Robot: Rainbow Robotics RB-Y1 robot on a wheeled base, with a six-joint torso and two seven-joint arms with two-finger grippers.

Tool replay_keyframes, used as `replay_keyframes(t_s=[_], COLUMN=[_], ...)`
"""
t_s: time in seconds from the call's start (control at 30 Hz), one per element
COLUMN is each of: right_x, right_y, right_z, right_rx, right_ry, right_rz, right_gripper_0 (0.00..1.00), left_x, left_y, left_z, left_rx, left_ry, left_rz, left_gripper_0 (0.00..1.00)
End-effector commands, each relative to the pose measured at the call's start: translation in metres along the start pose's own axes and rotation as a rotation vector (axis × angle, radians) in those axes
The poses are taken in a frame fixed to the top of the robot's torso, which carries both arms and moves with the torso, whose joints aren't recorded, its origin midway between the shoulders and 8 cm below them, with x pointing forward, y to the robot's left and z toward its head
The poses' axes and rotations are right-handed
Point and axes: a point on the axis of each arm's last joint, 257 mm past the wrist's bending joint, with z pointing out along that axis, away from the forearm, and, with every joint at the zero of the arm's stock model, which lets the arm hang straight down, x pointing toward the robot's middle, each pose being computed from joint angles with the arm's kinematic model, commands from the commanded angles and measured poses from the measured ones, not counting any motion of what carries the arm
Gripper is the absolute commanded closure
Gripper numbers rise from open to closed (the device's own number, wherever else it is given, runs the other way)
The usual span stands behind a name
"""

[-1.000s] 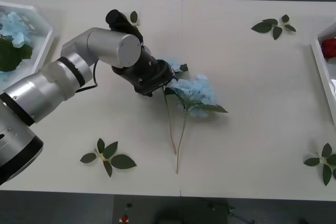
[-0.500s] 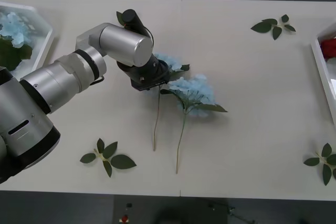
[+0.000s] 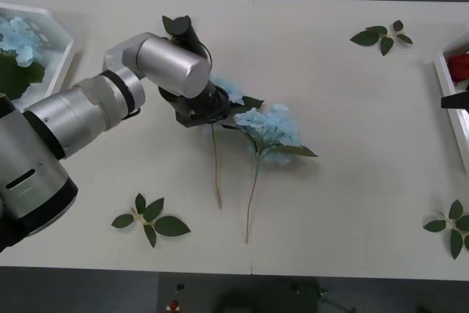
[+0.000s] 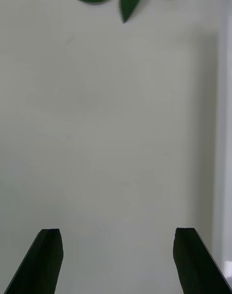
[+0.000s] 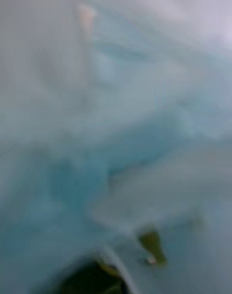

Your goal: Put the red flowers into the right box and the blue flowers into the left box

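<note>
While one blue flower sits at the left claw, just left of centre in the front view, its pale cluster pokes out from behind the wrist and its stem trails down toward the near edge of the counter. A second blue flower lies just right of it, bloom close beside the first, stem running down and slightly left. Pale-blue petals press right up against the left wrist camera. The left claw is pinching the stem.

Judgement: the step in hand is the pick-up of a blue flower bound for the left box, at the upper left edge of the frame, which already holds blue blooms. The next move calls for a lift clear of the neighbouring bloom, then a carry to upper left.

The right claw is moving in with fingers spread above bare counter, near the right box at the right edge, where something red lies. Loose leaf sprigs are scattered about
</note>
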Motion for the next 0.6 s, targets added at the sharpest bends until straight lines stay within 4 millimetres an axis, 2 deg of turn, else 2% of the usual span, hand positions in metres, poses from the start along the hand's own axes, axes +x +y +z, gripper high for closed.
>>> replay_keyframes(t_s=[0.03,0.1,0.13,0.17,0.2,0.27,0.3,0.37,0.4,0.43,0.47,0.53,0.6], right_x=[-0.004,0.006,0.009,0.012,0.019,0.029,0.034,0.043,0.048,0.051,0.056,0.063,0.069], right_y=[0.063,0.097,0.108,0.116,0.135,0.155,0.168,0.179,0.188,0.193,0.2,0.213,0.228], right_z=[-0.015,-0.018,-0.019,-0.02,-0.02,-0.021,-0.022,-0.021,-0.02,-0.019,-0.015,-0.005,0.009], right_rx=[-0.06,-0.079,-0.082,-0.085,-0.091,-0.096,-0.099,-0.09,-0.08,-0.066,-0.048,-0.014,0.01], right_ry=[0.003,0.012,0.014,0.017,0.024,0.038,0.048,0.068,0.08,0.083,0.09,0.092,0.09], right_rz=[0.091,0.128,0.141,0.147,0.163,0.175,0.177,0.182,0.178,0.167,0.157,0.145,0.123], right_gripper_0=[0.33,0.33,0.33,0.33,0.33,0.33,0.33,0.33,0.33,0.33,0.33,0.33,0.33], left_x=[-0.084,-0.101,-0.102,-0.099,-0.096,-0.091,-0.09,-0.09,-0.09,-0.092,-0.095,-0.098,-0.098], left_y=[0.012,0.029,0.038,0.043,0.063,0.103,0.141,0.188,0.234,0.263,0.301,0.36,0.407], left_z=[-0.086,-0.143,-0.164,-0.176,-0.21,-0.247,-0.27,-0.29,-0.304,-0.31,-0.318,-0.324,-0.321], left_rx=[0.074,0.073,0.072,0.071,0.05,-0.011,-0.078,-0.17,-0.269,-0.336,-0.43,-0.578,-0.676], left_ry=[-0.101,-0.081,-0.064,-0.046,-0.01,0.033,0.058,0.089,0.122,0.14,0.161,0.195,0.207], left_rz=[-0.064,-0.021,0.001,0.023,0.087,0.21,0.299,0.398,0.462,0.501,0.537,0.58,0.602], left_gripper_0=[1.0,1.0,1.0,1.0,1.0,1.0,1.0,1.0,1.0,1.0,1.0,1.0,1.0])
